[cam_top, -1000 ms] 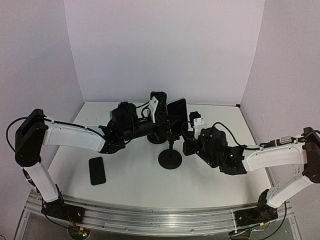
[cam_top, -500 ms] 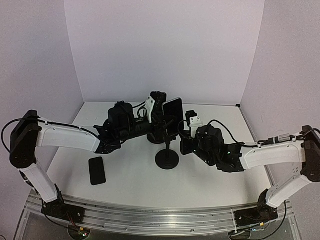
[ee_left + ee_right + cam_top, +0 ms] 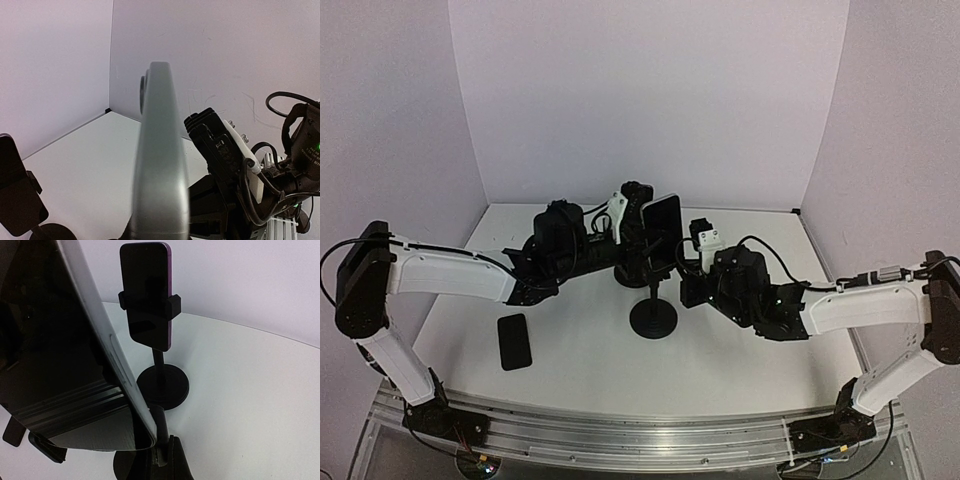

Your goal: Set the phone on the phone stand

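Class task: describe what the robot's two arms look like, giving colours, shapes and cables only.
Left arm and right arm match: white tubular links, bulky black joints and wrists, black bases. Thin black cables loop outside the joints. No markings are legible.

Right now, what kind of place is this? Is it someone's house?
Probably a robot test booth, not a house: plain walls box in a white table, and the left arm and right arm are bolted to a metal rail.

Robotics lab test cell: plain pale walls [image 3: 650,90] box in a white table [image 3: 580,365], two arms [image 3: 460,275] bolted to an aluminium rail [image 3: 620,432], loose cabling [image 3: 772,262].
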